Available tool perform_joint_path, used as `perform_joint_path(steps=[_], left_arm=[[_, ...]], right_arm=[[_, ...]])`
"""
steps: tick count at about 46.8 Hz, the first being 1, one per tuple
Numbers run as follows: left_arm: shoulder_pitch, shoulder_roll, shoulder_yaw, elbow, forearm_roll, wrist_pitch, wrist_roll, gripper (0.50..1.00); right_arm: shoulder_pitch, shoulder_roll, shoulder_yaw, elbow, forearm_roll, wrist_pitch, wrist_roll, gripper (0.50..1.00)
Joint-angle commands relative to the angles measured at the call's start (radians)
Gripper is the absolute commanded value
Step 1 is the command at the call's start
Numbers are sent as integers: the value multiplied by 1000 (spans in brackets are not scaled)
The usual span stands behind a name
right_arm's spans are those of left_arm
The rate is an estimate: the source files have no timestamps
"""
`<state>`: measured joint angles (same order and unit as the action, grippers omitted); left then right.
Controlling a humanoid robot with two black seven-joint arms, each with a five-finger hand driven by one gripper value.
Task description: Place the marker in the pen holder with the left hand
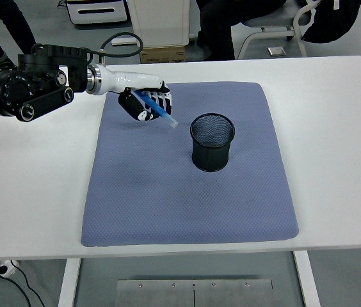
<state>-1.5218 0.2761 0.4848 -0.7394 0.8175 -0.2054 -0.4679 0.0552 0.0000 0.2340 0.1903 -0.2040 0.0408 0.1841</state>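
Note:
My left hand (147, 103) is shut on a blue marker (159, 110) and holds it in the air above the blue-grey mat (187, 192). The marker slants down to the right, its tip pointing toward the black mesh pen holder (212, 142). The holder stands upright on the mat's right half, a short way right of and below the marker's tip. The left arm comes in from the left edge over the white table (334, 128). The right arm is out of view.
People's legs and a chair (276, 29) show beyond the table's far edge. A white cabinet base (158, 25) stands behind the table. A black cable loops over the left arm's wrist (121, 39).

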Motion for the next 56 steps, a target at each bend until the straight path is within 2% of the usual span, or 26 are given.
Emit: perform_joint_path(steps=[1, 22, 40, 42, 56], left_arm=[[-15, -1, -31, 0, 0, -15, 0, 500], [-43, -24, -161, 0, -15, -46, 2, 500], [-38, -109, -169, -5, -212, -77, 3, 500], [-38, -117, -169, -14, -264, -86, 21, 500], [-29, -127, -169, -75, -423, -91, 60, 500]], right_arm=[[0, 0, 1, 0, 0, 1, 0, 1000], [0, 0, 1, 0, 0, -1, -2, 1000], [0, 0, -1, 0, 0, 1, 0, 1000], [0, 0, -1, 0, 0, 1, 0, 1000], [0, 0, 1, 0, 0, 1, 0, 1000]])
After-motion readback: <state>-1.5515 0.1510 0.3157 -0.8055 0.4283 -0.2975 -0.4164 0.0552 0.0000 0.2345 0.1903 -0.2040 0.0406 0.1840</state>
